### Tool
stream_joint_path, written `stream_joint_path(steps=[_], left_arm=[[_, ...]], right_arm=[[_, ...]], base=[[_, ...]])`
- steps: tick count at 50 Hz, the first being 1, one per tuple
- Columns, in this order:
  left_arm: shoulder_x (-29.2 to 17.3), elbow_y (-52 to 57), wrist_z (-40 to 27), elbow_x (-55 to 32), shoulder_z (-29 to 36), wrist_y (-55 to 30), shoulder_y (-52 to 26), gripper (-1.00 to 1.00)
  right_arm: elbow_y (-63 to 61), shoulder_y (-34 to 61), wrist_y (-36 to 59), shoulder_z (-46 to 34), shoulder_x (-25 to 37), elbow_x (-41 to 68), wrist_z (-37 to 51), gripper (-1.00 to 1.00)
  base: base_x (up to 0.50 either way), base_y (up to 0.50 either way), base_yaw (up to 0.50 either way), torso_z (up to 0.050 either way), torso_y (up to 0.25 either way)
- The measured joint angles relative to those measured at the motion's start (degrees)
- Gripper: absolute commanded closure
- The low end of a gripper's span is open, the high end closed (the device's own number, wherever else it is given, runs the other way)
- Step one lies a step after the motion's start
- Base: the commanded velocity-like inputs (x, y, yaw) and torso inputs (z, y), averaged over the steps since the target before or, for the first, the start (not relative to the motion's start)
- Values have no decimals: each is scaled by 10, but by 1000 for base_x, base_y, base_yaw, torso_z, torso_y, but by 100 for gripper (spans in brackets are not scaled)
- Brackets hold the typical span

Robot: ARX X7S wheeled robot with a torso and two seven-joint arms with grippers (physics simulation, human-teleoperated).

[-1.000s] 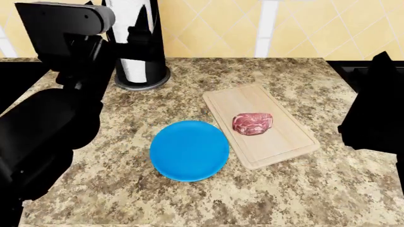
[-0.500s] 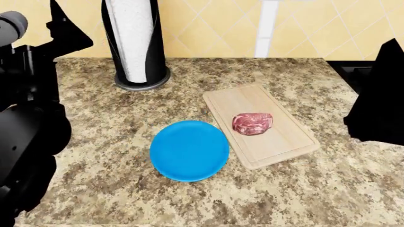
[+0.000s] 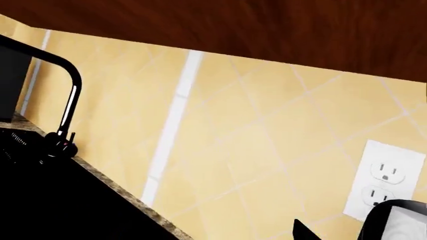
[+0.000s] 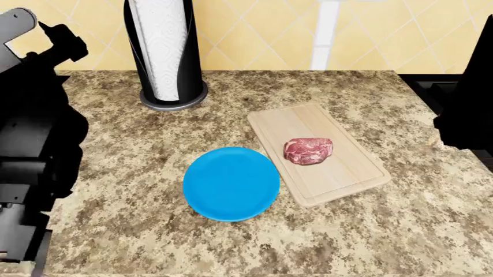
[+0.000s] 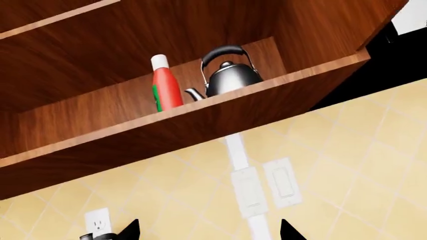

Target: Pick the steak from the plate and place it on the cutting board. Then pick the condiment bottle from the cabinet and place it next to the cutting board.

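Head view shows the steak [image 4: 308,150] lying on the cutting board [image 4: 350,167], the blue plate [image 4: 231,183] bare. The condiment bottle [image 5: 165,84] stands in the cabinet [image 5: 200,117] beside a kettle [image 5: 227,75]. Next, I judge, the right gripper [image 5: 208,231], fingertips apart and empty, must reach up for it; the left one's state I cannot tell.

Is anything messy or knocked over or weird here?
Nothing stands out. The steak lies on the cutting board, the plate sits bare beside it, and the bottle stands upright in the cabinet beside a kettle.
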Motion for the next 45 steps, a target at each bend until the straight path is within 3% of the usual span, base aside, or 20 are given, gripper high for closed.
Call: stream_joint_path(steps=[8,16,36,45], left_arm=[[50,-213,58,11,-11,41,-76,-100],[82,-324,88,64,-10,62,-116,-100],[123,-402,151,200,-105,75,-135,-100],[129,-409,163,246,-147,76,-136,-100]], right_arm=[[2,96,26,-34,5,46,24,-100],[7,168,53,-55,2,82,38,-100],[101,390,176,-126,-65,192,48,-100],[156,446,222,-158,-99,207,33,-100]], base=[[0,0,0,0,0],[0,0,0,0,0],[5,0,0,0,0],[500,0,0,0,0]])
